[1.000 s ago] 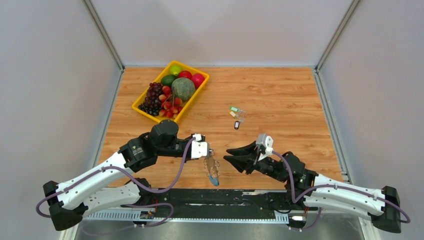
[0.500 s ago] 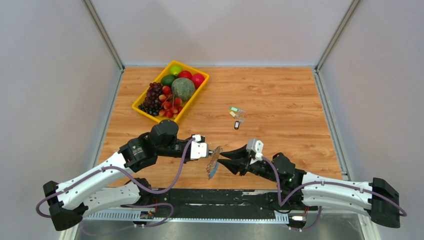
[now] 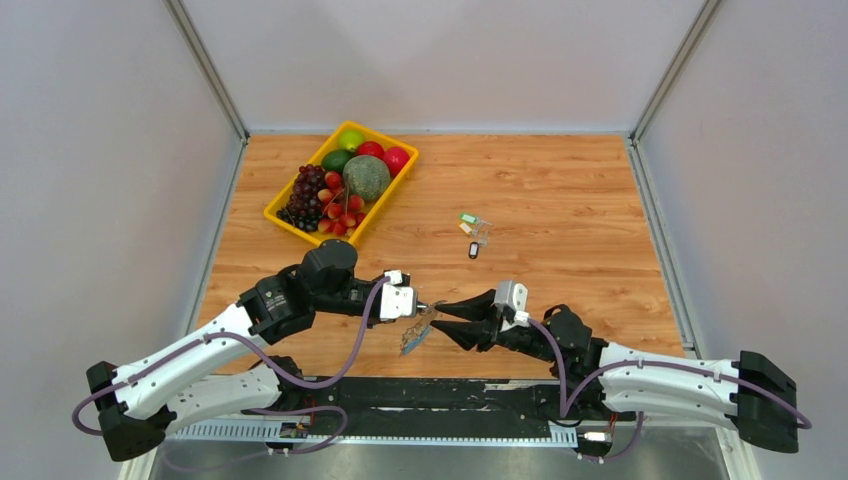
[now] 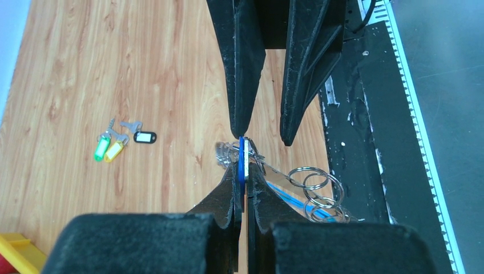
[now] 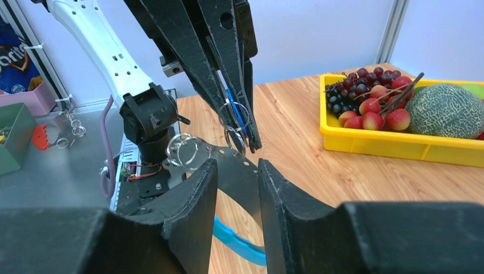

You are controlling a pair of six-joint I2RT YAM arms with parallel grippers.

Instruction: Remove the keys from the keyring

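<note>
Here our left gripper [image 4: 242,171] is clamped on the keyring [image 4: 311,185], probably to hold it in the air so the right gripper [image 4: 259,137], jaws parted, can reach it. Beyond the keyring three tagged keys [image 4: 117,142] lie on the wooden table [image 3: 560,200]. Farther beyond it sits a fruit tray [image 5: 388,148], and grey walls [image 3: 100,150] enclose everything.

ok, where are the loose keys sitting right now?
Top view: the loose keys lie clustered on the table near its centre, right of the yellow fruit tray and beyond the keyring.

Overhead view; wrist close-ups, seemingly face-to-face
</note>
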